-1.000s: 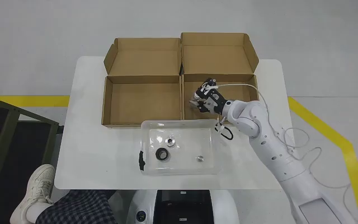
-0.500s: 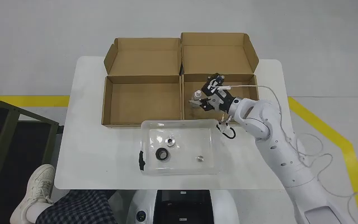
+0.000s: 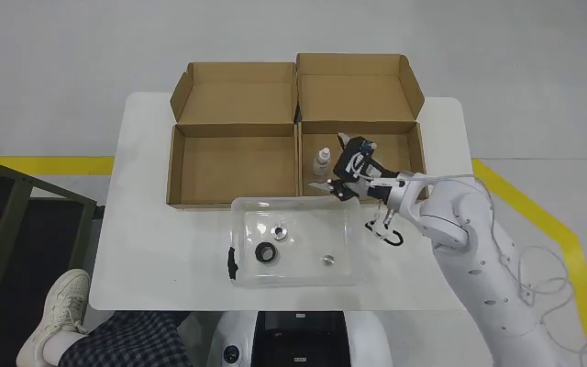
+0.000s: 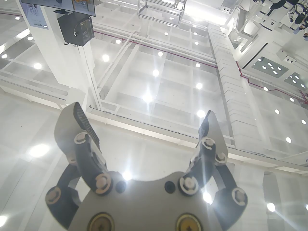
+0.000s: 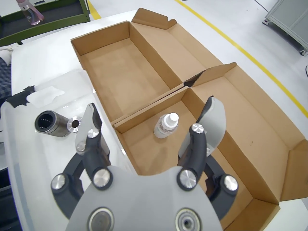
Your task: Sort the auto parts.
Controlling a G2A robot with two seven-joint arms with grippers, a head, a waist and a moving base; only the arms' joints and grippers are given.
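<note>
My right hand (image 3: 328, 163) hangs over the near edge of the right cardboard box (image 3: 404, 151), just where that box meets the clear bin (image 3: 293, 204). Its two fingers are spread wide apart and there is nothing between them. From the right wrist view I look down past the right hand (image 5: 151, 104) at the small white bottle (image 5: 166, 126). The bottle stands upright on the floor of the right cardboard box (image 5: 240, 121), in the corner close to the left cardboard box (image 5: 125, 73) and close to the bin. The hand does not touch it.

From above, the small white bottle (image 3: 322, 161) is just beside the hand. The left cardboard box (image 3: 234, 165) sits side by side with the right one, and both have their lids folded back.

The clear bin sits on the white tabletop (image 3: 156, 239), in front of the two boxes. In it I see a dark metal tube (image 3: 267, 253), standing upright in the wrist view (image 5: 50, 123). A small silver part (image 3: 277, 229) is right next to it (image 5: 75, 123). Another small silver part (image 3: 327, 260) lies apart from them. A bit of black tape (image 3: 232, 263) sticks to the bin's side.

My left hand (image 4: 142, 110) points up at the ceiling. Its fingers are wide apart too, and it holds nothing.
</note>
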